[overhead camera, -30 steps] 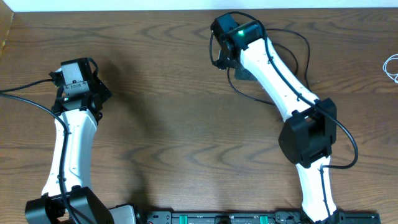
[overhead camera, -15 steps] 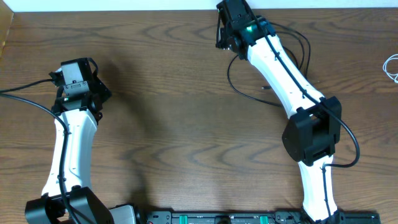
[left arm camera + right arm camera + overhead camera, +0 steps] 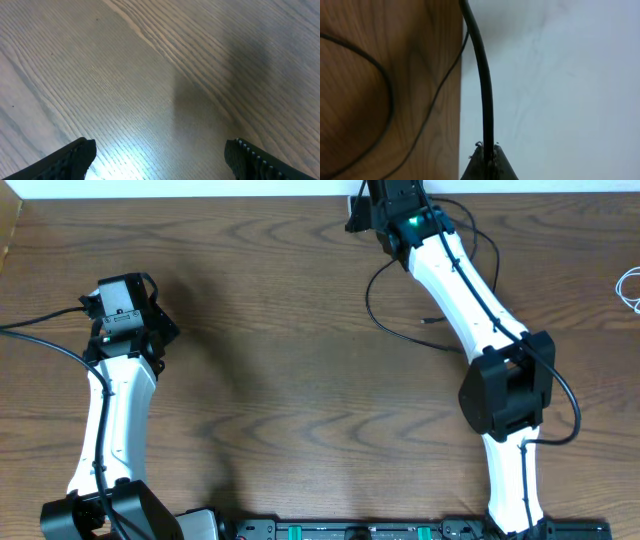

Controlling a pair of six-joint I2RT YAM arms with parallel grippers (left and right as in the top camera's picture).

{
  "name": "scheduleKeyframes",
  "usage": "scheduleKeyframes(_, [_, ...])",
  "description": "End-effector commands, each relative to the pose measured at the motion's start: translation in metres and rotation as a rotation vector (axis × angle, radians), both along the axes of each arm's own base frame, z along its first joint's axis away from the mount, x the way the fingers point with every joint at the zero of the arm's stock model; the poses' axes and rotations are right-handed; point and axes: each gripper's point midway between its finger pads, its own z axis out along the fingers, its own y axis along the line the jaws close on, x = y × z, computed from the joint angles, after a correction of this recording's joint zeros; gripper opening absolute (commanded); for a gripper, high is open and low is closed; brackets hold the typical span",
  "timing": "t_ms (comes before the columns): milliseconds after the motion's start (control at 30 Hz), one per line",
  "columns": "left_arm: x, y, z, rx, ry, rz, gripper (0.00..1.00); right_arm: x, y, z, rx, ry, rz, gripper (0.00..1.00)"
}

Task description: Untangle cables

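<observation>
— At the far edge of the table [image 3: 260,330], pinching the black cable [image 3: 486,90] with the right gripper [image 3: 487,156], fingertips [image 3: 476,170] pressed together on it. Looks like drawing the cord out long, away from everything else.

— Agreed. Seen from overhead trailing back in a loose curve across the wood beside the right arm [image 3: 455,280]. No knot visible in that stretch. And the other cord?

— Over at the right border of the overhead view: the white cable [image 3: 630,285], well apart from the black one and only partly in frame. Can't tell whether coiled or tangled on itself.

— And the left side?

— Hovering over bare wood with the left gripper [image 3: 162,157] spread wide, holding nothing.

— So, for the pull: keep the pinch firm, go slowly, watch the slack. Stop short of dragging the cord over the edge, with the fingertips seemingly out beyond the wood in the wrist view.

— Also keep the thin cord from catching on the right arm. Lay it down straight once the curve is gone, then let go.

— Then on to the white one, probably.
</observation>
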Motion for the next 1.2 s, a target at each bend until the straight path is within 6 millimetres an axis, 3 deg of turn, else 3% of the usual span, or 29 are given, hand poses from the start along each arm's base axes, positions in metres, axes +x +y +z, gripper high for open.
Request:
scheduleKeyframes(0, [0.002,0.006,0.007,0.021,-0.014,0.023,0.87,0.005,0.004,-0.055,-0.150,0.179,0.250,0.01])
scheduleKeyframes(100, [0.002,0.006,0.007,0.021,-0.014,0.023,0.87,0.010,-0.003,-0.069,-0.083,0.196,0.243,0.01])
scheduleKeyframes(233, [0.002,0.006,0.007,0.021,-0.014,0.023,0.87,0.014,-0.017,-0.071,-0.016,0.195,0.203,0.01])
scheduleKeyframes(367, [0.002,0.006,0.007,0.021,-0.014,0.023,0.87,0.002,-0.030,-0.082,-0.004,0.265,0.157,0.01])
scheduleKeyframes(567, [0.002,0.006,0.007,0.021,-0.014,0.023,0.87,-0.017,-0.019,-0.093,0.034,0.329,0.124,0.01])
scheduleKeyframes(767, [0.002,0.006,0.007,0.021,-0.014,0.023,0.87,-0.034,0.004,-0.100,0.026,0.385,0.175,0.01])
scheduleKeyframes(967, [0.002,0.006,0.007,0.021,-0.014,0.023,0.87,-0.061,0.018,-0.109,-0.027,0.476,0.201,0.01])
scheduleKeyframes(1167, [0.002,0.006,0.007,0.021,-0.014,0.023,0.87,-0.115,0.018,-0.126,-0.079,0.698,0.232,0.01])
